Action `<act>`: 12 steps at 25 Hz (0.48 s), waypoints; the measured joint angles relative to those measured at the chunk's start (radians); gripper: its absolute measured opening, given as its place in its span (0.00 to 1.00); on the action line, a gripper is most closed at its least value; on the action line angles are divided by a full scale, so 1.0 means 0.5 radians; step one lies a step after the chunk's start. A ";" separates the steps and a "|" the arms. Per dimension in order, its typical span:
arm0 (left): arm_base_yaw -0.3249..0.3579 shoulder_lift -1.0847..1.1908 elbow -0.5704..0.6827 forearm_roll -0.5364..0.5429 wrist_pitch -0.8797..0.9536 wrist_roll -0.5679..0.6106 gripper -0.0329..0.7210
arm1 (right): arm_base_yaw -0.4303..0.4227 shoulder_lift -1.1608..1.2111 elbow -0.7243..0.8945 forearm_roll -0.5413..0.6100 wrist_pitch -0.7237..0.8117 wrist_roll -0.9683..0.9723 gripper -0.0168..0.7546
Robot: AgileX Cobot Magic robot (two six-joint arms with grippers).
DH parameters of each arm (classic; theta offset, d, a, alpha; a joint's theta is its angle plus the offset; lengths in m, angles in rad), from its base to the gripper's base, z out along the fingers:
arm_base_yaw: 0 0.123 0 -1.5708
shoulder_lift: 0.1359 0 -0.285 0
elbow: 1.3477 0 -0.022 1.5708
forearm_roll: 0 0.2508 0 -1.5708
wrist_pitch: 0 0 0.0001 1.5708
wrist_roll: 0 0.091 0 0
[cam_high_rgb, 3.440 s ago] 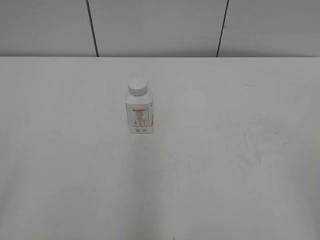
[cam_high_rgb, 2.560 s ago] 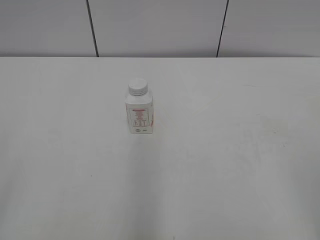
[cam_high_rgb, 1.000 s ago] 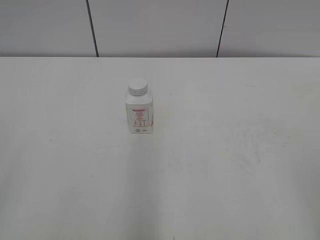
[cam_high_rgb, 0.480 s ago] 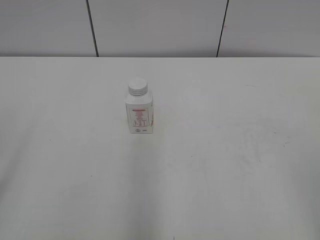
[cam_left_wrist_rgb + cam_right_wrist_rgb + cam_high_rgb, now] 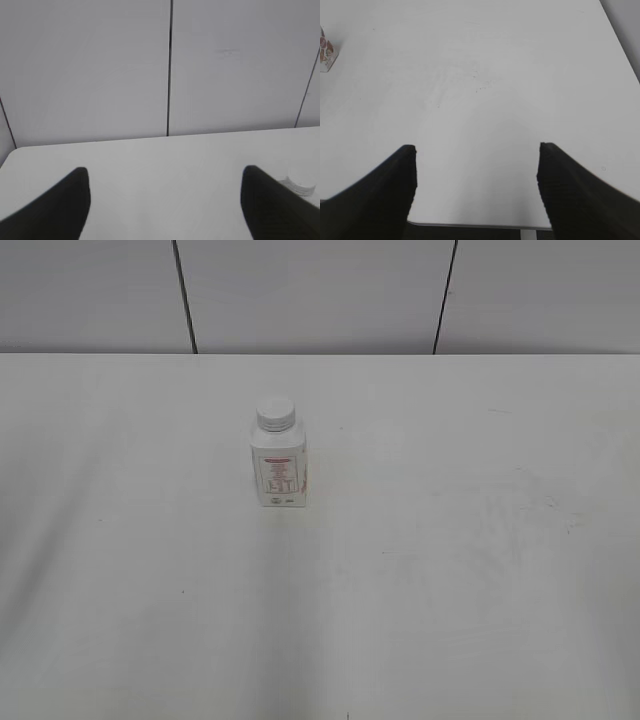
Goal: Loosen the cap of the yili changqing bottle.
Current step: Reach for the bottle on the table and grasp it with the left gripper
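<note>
Table (image 5: 450,570): broad, flat, matt white top filling the lower three quarters of the exterior view; faint grey scuffs at centre right. Behind it, pale grey wall panels (image 5: 310,290) split by dark vertical seams.

Left gripper (image 5: 165,200): two dark, blunt, rounded fingers at the lower corners of the left wrist view, spread wide, nothing between them but bare tabletop.

Right gripper (image 5: 476,190): likewise parted, dark fingers at the lower left and lower right of the right wrist view, holding nothing. Neither gripper appears in the exterior view.

Yili changqing bottle (image 5: 278,468): small, squarish white plastic body with rounded shoulders, standing upright left of centre in the exterior view; label with red print on the facing side. Its base corner shows at the upper left edge of the right wrist view.

Cap (image 5: 275,415): round, white, ribbed side, seated level on the neck; also glimpsed at the lower right of the left wrist view.

Progress, as judged: nothing begun. Bottle untouched; approach, bracing of the body and twisting of the cap all remain.
</note>
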 joint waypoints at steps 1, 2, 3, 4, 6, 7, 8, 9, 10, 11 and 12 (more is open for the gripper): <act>0.000 0.062 0.000 0.000 -0.062 0.000 0.79 | 0.000 0.000 0.000 0.000 0.000 0.000 0.78; 0.000 0.136 0.000 0.000 -0.125 0.000 0.79 | 0.000 0.000 0.000 0.000 0.000 0.000 0.78; 0.000 0.209 0.000 0.002 -0.182 0.000 0.78 | 0.000 0.000 0.000 0.000 0.000 0.000 0.78; 0.000 0.282 0.000 0.008 -0.245 0.000 0.78 | 0.000 0.000 0.000 0.000 0.000 0.000 0.78; 0.000 0.411 0.000 0.027 -0.364 0.000 0.78 | 0.000 0.000 0.000 0.000 0.000 0.000 0.78; 0.000 0.476 0.000 0.027 -0.423 0.000 0.78 | 0.000 0.000 0.000 0.000 0.000 0.000 0.78; 0.000 0.537 0.000 0.027 -0.494 0.000 0.78 | 0.000 0.000 0.000 0.000 0.000 0.000 0.78; 0.000 0.587 0.000 0.027 -0.560 0.000 0.78 | 0.000 0.000 0.000 0.000 0.000 0.000 0.78; 0.000 0.694 0.000 0.027 -0.610 0.000 0.78 | 0.000 0.000 0.000 0.000 0.000 0.000 0.78; 0.000 0.753 0.000 0.027 -0.648 0.000 0.78 | 0.000 0.000 0.000 0.000 0.000 0.000 0.78; 0.000 0.799 0.000 0.027 -0.677 0.000 0.78 | 0.000 0.000 0.000 0.000 0.000 0.000 0.78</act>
